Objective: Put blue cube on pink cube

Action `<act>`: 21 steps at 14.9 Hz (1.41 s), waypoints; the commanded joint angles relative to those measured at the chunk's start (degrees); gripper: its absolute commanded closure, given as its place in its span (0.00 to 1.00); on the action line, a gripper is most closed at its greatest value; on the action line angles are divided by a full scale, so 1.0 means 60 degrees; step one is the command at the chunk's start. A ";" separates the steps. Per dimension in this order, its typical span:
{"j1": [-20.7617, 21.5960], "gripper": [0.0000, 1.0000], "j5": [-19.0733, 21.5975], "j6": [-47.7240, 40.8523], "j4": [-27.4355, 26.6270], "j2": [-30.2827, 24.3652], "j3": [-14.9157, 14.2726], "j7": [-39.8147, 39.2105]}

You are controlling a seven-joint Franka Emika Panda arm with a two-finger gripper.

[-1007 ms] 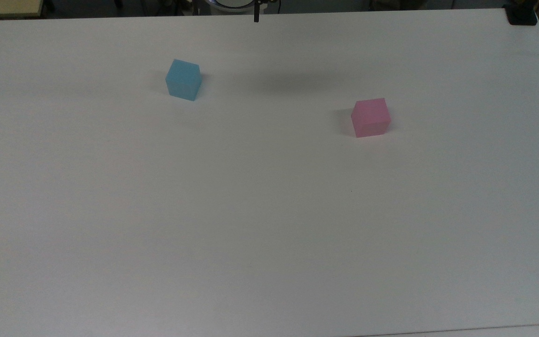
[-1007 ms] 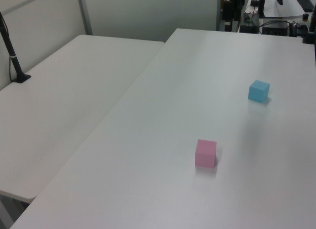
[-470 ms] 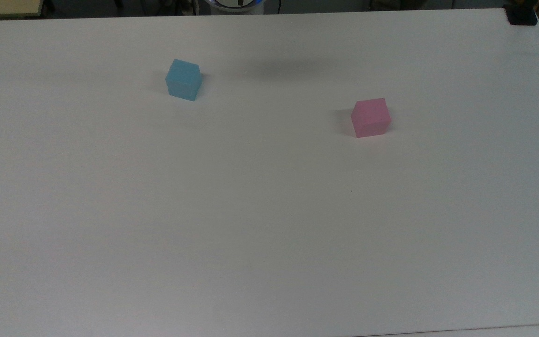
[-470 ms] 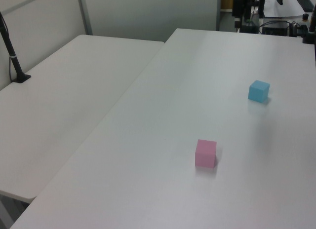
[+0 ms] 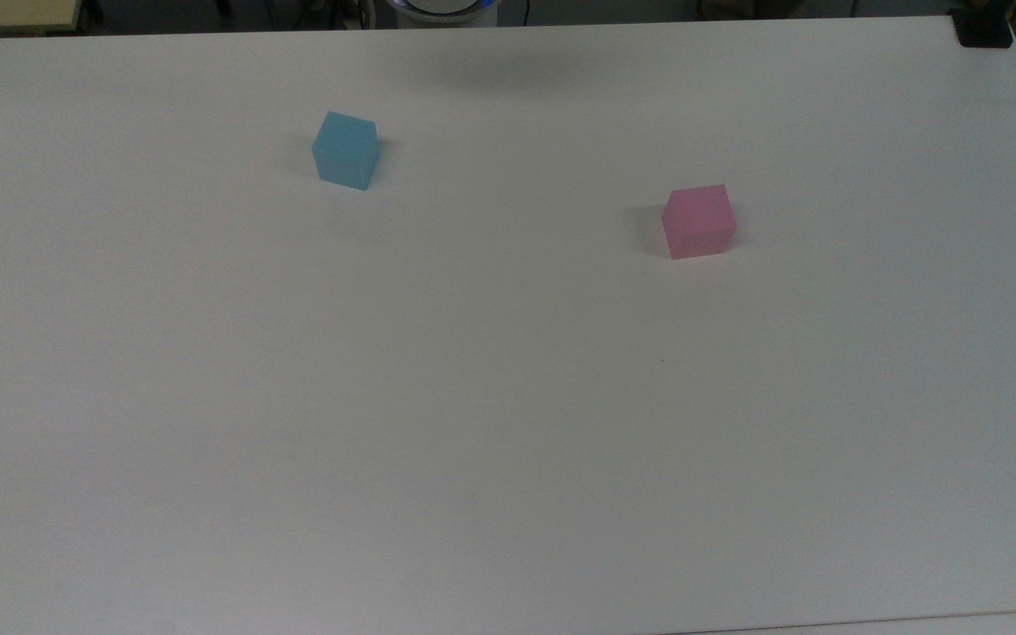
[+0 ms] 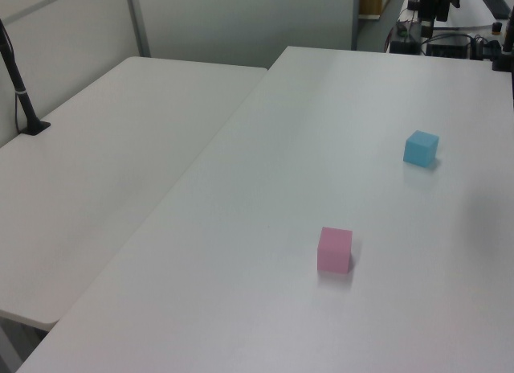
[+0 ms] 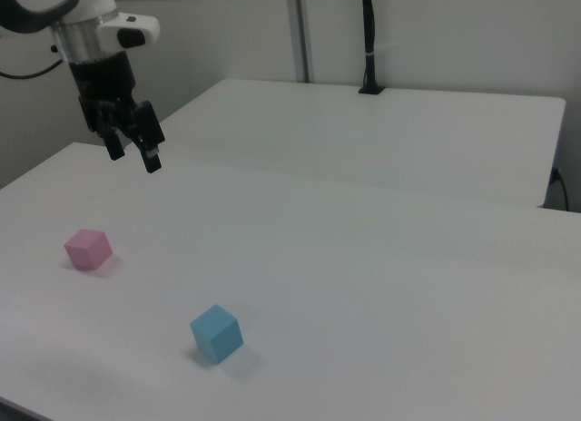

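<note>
Arm end in right view: glossy white rounded shell w/ a dark, near-black band curving across the upper link. Below it a ribbed grey metal wrist ring, then a white flange piece sticking out sideways w/ a small dark mark on it. Under that a black block body carrying the pincer [image 7: 133, 154]: two short black fingers [image 7: 152, 156], apart w/ a gap between. Thin dark cable runs off the shell at the right view's left edge.

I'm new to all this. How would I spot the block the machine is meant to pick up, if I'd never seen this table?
Start at the big white table: two small cubes sit on it, well apart. In the top view, the blue cube lies toward the top view's left, nearer the far edge, resting flat and untouched. Its light sky-blue colour sets it apart from the same-sized pink cube.
</note>
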 commanded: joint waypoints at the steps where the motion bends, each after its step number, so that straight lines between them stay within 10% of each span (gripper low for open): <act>1: -0.0501 0.00 0.0179 0.1874 -0.2264 -0.0715 -0.0044 -0.0196; 11: -0.1541 0.00 -0.0670 0.5804 -0.5419 0.0528 -0.0058 -0.0299; 21: -0.1543 0.00 -0.0685 0.7360 -0.5744 0.2110 -0.0058 -0.0211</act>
